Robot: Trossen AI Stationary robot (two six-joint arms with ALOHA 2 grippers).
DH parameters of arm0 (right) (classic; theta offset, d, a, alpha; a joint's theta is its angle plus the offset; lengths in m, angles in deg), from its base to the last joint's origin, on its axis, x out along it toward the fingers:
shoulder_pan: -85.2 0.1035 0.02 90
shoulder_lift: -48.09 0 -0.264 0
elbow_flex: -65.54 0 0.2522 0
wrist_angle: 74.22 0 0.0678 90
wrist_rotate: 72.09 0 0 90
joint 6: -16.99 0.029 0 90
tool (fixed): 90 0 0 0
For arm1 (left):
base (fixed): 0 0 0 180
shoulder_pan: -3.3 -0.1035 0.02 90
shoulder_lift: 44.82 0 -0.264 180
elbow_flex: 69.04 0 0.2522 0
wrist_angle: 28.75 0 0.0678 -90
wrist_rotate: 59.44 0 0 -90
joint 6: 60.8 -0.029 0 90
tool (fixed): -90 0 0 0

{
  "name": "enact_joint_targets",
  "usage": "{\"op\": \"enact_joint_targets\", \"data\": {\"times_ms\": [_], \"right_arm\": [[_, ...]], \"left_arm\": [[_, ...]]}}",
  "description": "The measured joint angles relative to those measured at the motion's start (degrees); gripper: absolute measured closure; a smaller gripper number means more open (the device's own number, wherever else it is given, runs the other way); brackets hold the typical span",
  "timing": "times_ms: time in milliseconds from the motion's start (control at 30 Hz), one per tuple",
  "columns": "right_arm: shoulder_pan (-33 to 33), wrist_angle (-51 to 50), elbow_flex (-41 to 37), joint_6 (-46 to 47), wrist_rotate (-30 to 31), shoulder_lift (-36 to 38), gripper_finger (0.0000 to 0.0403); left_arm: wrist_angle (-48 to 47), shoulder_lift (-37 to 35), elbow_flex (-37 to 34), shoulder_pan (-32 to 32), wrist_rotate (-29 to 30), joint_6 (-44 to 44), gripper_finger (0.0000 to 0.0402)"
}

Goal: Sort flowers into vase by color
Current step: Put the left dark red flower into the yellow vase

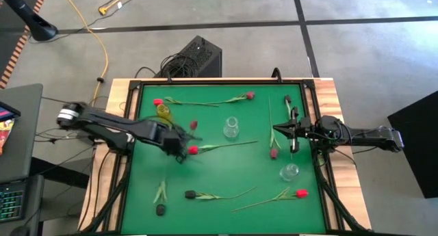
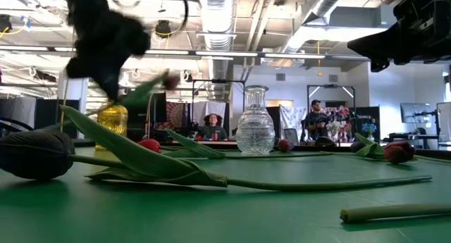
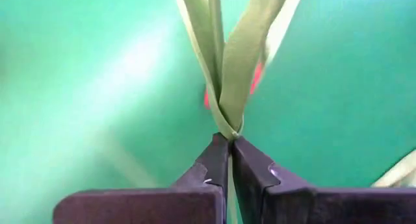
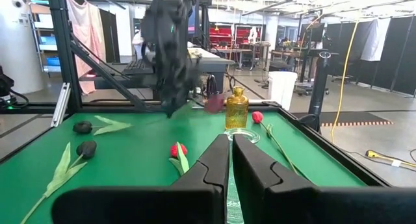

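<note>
Left hand pinching purple tulip at leaf base, fingers pressed together, centre-left of counter beside yellow vase. Stem looking light, thin and floppy; gripping low near leaves seems steadier. Right hand waiting at right, fingers nearly together, holding nothing.

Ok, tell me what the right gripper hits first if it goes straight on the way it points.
Probably the clear vase mid-table: the right gripper points across the mat at it. The yellow vase stands farther along roughly that line.
</note>
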Motion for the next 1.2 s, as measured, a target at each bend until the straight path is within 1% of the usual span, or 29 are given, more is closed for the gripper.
{"op": "enact_joint_targets", "data": {"times_ms": [133,267,400,500,667,767,1033,1200], "right_arm": [[0.0,0.02,0.0,0.0,0.0,0.0,0.0353],[0.0,0.02,0.0,0.0,0.0,0.0,0.0353],[0.0,0.02,0.0,0.0,0.0,0.02,0.0353],[0.0,0.08,0.0,0.0,-0.02,0.0,0.0353],[0.0,0.61,0.0,0.0,0.0,0.0,0.0353],[0.0,0.59,0.0,0.0,0.0,0.01,0.0353],[0.0,1.03,0.0,-0.02,0.0,0.01,0.0353],[0.0,1.93,0.0,-0.04,0.02,0.02,0.0353]], "left_arm": [[7.26,-8.89,-0.11,-0.21,10.97,-4.18,0.0401],[14.64,-15.47,-0.15,-0.21,20.98,-14.15,0.0401],[20.4,-19.23,-0.15,-0.21,29.16,-24.59,0.0401],[24.04,-20.76,-0.17,-0.67,33.25,-30.94,0.0401],[28.68,-22.58,-0.2,-4.06,33.71,-38.16,0.0401],[29.57,-23.58,-0.2,-6.95,31.66,-41.49,0.0401],[29.54,-27.1,-0.2,-13.51,26.01,-46.54,0.0401],[28.29,-30.85,-0.2,-15.52,25.85,-47.63,0.0401]]}}
